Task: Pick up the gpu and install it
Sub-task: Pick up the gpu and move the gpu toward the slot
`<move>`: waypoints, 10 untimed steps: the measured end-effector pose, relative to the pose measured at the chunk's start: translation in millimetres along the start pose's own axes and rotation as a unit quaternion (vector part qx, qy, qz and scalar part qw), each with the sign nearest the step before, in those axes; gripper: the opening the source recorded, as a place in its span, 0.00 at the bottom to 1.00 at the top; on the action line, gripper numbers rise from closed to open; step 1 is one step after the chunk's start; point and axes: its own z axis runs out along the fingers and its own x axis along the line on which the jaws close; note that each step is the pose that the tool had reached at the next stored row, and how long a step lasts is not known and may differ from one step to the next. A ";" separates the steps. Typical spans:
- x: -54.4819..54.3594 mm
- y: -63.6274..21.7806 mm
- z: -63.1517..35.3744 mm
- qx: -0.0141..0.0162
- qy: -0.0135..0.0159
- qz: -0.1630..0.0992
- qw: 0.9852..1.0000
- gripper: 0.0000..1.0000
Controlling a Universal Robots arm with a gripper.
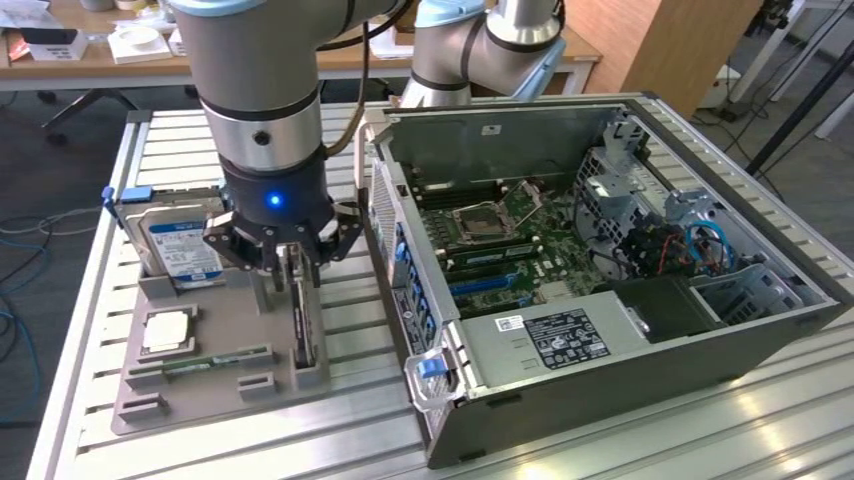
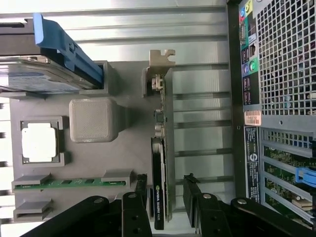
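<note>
The gpu (image 1: 303, 325) (image 2: 159, 168) is a thin dark card with a pale metal bracket at one end. It stands on edge in a slot of the grey holder tray (image 1: 214, 395) (image 2: 128, 148). My gripper (image 1: 296, 268) (image 2: 166, 190) is directly above the card's dark end, open. One finger (image 2: 141, 190) stands on each side of the card, with a gap to the card on both sides. Nothing is held.
On the same tray sit a silver hard drive (image 1: 180, 245) (image 2: 34, 74), a CPU chip (image 1: 167, 330) (image 2: 39, 142) and a green memory stick (image 1: 220, 362) (image 2: 69, 182). The open computer case (image 1: 601, 270) (image 2: 276, 98) lies close beside the tray, motherboard slots (image 1: 494, 285) exposed.
</note>
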 end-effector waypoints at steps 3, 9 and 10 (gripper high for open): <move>0.1 -0.2 5.1 0.000 0.000 0.000 1.000 0.43; 0.3 -0.7 15.8 0.000 0.000 0.000 1.000 0.43; 0.4 -0.8 17.6 0.000 0.000 0.000 1.000 0.43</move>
